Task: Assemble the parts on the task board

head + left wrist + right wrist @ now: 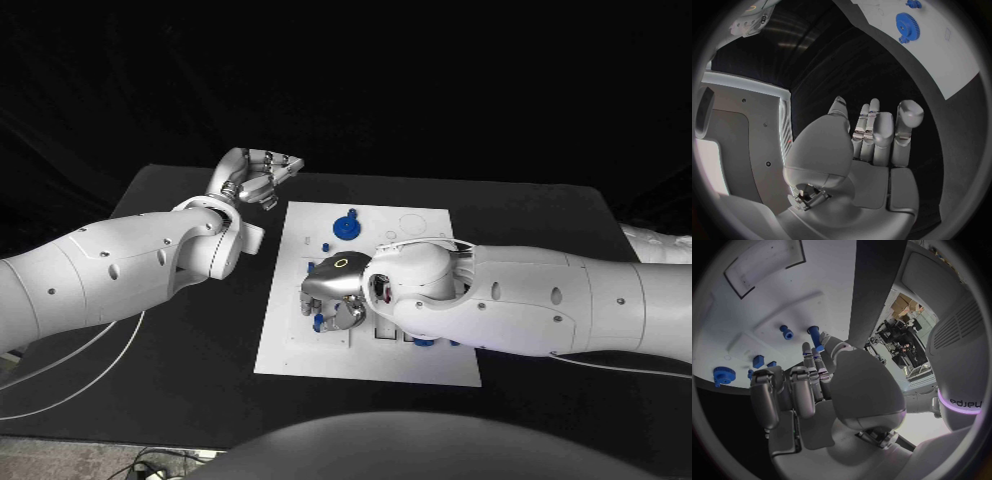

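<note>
Head view: a black table (173,390) lay under a dark backdrop, with a white cable (65,372) trailing across its near-left corner.
Task board: the white task board (310,345) lay flat in the middle of the table, its long axis running near to far.
Left hand: the left hand (257,176) was off the board's far-left corner, above the bare table, fingers curled in on nothing. In the left wrist view the left hand (873,145) showed its fingers (909,120) side by side with nothing between them.
Right hand: the right hand (335,293) was down over the middle-left of the board, fingers bent toward the board's surface. In the right wrist view the right hand (811,390) had its fingertips (807,351) touching or just beside a short blue peg (814,335); whether it grasped the peg, I could not tell.
Blue gear: a blue gear (348,226) lay on the far part of the board, well apart from both hands; it also appeared in the left wrist view (907,27) and the right wrist view (722,374).
Small blue parts: a second peg (786,332) stood just beside the first, and a small blue block (758,361) lay between the pegs and the gear.
Peg axis: the short blue peg's long axis pointed away from the fingertips; upright or tilted was unclear.
</note>
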You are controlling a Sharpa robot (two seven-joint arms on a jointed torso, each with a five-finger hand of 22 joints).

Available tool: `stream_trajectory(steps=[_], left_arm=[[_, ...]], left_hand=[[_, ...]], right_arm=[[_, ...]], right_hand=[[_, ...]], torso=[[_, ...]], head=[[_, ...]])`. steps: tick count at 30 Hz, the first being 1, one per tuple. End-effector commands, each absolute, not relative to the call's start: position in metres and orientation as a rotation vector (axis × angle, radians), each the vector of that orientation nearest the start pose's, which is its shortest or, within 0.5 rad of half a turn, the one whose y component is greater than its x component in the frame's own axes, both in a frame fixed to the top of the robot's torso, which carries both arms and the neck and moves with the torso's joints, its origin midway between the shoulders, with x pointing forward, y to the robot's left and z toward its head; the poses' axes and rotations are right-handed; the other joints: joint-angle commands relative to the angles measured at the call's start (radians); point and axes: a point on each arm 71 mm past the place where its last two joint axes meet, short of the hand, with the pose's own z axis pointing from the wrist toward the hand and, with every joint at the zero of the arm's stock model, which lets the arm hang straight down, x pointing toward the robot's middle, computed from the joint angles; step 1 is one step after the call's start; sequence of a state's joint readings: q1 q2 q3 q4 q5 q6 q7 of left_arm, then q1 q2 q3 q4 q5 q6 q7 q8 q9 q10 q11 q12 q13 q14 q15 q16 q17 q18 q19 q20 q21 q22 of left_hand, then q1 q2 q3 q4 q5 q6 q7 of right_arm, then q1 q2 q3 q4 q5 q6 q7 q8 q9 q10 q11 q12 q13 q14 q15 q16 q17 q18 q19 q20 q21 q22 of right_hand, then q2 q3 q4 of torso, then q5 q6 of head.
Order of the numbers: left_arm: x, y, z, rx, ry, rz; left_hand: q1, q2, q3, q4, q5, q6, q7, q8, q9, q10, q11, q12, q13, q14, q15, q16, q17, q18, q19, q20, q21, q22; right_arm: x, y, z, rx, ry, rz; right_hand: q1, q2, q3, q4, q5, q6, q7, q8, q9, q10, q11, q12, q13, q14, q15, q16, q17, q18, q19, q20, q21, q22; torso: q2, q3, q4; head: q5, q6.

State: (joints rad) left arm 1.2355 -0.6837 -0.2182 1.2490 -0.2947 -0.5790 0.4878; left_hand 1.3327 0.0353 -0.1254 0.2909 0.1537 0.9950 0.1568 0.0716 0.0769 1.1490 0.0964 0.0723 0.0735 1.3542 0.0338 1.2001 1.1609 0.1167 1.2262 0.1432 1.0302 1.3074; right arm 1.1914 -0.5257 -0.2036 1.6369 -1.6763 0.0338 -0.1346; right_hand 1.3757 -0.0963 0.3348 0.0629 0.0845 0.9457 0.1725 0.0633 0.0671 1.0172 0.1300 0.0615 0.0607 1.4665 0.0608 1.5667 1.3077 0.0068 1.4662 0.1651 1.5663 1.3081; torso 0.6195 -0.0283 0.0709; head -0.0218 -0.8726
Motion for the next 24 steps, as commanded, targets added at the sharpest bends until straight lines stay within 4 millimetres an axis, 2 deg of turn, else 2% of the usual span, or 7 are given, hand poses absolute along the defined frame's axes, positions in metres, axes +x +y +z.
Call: stream_trajectory(steps=[1,7,14,16,19,22,24], left_arm=[[0.522,0.218,-0.219,-0.704,1.366,-1.148],[0.522,0.218,-0.219,-0.703,1.366,-1.149],[0.522,0.217,-0.219,-0.702,1.367,-1.152],[0.522,0.217,-0.219,-0.703,1.368,-1.152],[0.523,0.217,-0.219,-0.702,1.367,-1.151],[0.524,0.216,-0.219,-0.701,1.367,-1.150],[0.524,0.215,-0.219,-0.700,1.368,-1.151]], left_hand=[[0.004,0.009,-0.003,0.000,0.004,-0.008,-0.001,0.000,0.000,-0.007,0.003,-0.001,0.002,-0.007,-0.001,-0.003,0.000,-0.008,-0.004,-0.001,-0.002,0.041],[0.004,0.009,-0.003,0.000,0.004,-0.008,-0.001,0.000,0.000,-0.007,0.003,-0.001,0.002,-0.007,-0.001,-0.003,0.000,-0.008,-0.004,-0.001,-0.002,0.041],[0.004,0.009,-0.003,0.000,0.004,-0.008,-0.001,0.000,0.000,-0.007,0.003,-0.001,0.002,-0.007,-0.001,-0.003,0.000,-0.008,-0.004,-0.001,-0.002,0.041],[0.004,0.009,-0.003,0.000,0.004,-0.008,-0.001,0.000,0.000,-0.007,0.003,-0.001,0.002,-0.007,-0.001,-0.003,0.000,-0.008,-0.004,-0.001,-0.002,0.041],[0.006,0.011,-0.006,0.000,0.005,-0.007,-0.001,0.000,0.000,-0.007,0.003,-0.001,0.002,-0.007,-0.001,-0.003,-0.001,-0.008,-0.004,-0.001,-0.003,0.042],[0.006,0.011,-0.006,0.000,0.005,-0.007,-0.001,0.000,0.000,-0.007,0.003,-0.001,0.002,-0.007,-0.001,-0.003,-0.001,-0.008,-0.004,-0.001,-0.003,0.042],[0.006,0.011,-0.006,0.000,0.005,-0.007,-0.001,0.000,0.000,-0.007,0.003,-0.001,0.002,-0.007,-0.001,-0.003,-0.001,-0.008,-0.004,-0.001,-0.003,0.042]], right_arm=[[0.385,-0.019,-0.243,-0.876,1.901,0.813],[0.386,-0.020,-0.241,-0.841,1.871,0.838],[0.393,-0.037,-0.232,-0.645,1.829,0.963],[0.399,-0.048,-0.226,-0.509,1.846,1.023],[0.409,-0.068,-0.215,-0.290,1.868,1.092],[0.419,-0.094,-0.201,-0.066,1.879,1.131],[0.425,-0.113,-0.192,0.062,1.882,1.134]], right_hand=[[-0.011,-0.002,-0.014,0.000,-0.009,-0.016,0.001,-0.001,0.000,-0.007,0.006,0.004,0.002,0.104,0.010,0.004,0.263,-0.007,0.105,0.010,0.004,0.263],[-0.037,-0.007,-0.056,0.005,-0.027,-0.051,0.009,-0.001,0.000,-0.023,0.017,0.004,0.002,0.104,0.021,0.004,0.263,-0.007,0.105,0.023,0.004,0.263],[-0.069,-0.013,-0.104,0.020,-0.033,-0.065,0.014,0.002,0.002,-0.027,0.011,0.009,0.003,0.104,0.017,0.004,0.263,-0.007,0.105,0.023,0.004,0.263],[-0.073,-0.012,-0.114,0.024,-0.033,-0.066,0.012,0.002,0.003,-0.024,0.008,0.011,0.004,0.104,0.013,0.004,0.263,-0.007,0.105,0.020,0.004,0.263],[-0.079,-0.005,-0.128,0.032,-0.032,-0.065,0.016,0.004,0.005,-0.011,0.009,0.020,0.006,0.104,0.014,0.004,0.263,-0.007,0.105,0.020,0.004,0.263],[-0.088,0.011,-0.147,0.046,-0.031,-0.068,0.023,0.004,0.006,0.023,0.013,0.042,0.010,0.104,0.019,0.004,0.263,-0.007,0.105,0.022,0.004,0.263],[-0.096,0.026,-0.160,0.058,-0.031,-0.076,0.020,0.004,0.006,0.064,0.006,0.068,0.019,0.104,0.014,0.004,0.263,-0.007,0.105,0.021,0.004,0.263]], torso=[[0.001,0.0001,0.0009],[0.001,0.0002,0.0003],[-0.001,0.0002,0.0005],[-0.001,-0.0001,0.0008],[-0.002,0.0002,-0.0020],[-0.003,-0.0003,-0.0027],[-0.003,-0.0009,-0.0019]], head=[[0.000,0.000],[0.000,0.000],[0.002,0.000],[0.004,0.000],[0.004,0.000],[0.003,0.000],[0.000,0.000]])
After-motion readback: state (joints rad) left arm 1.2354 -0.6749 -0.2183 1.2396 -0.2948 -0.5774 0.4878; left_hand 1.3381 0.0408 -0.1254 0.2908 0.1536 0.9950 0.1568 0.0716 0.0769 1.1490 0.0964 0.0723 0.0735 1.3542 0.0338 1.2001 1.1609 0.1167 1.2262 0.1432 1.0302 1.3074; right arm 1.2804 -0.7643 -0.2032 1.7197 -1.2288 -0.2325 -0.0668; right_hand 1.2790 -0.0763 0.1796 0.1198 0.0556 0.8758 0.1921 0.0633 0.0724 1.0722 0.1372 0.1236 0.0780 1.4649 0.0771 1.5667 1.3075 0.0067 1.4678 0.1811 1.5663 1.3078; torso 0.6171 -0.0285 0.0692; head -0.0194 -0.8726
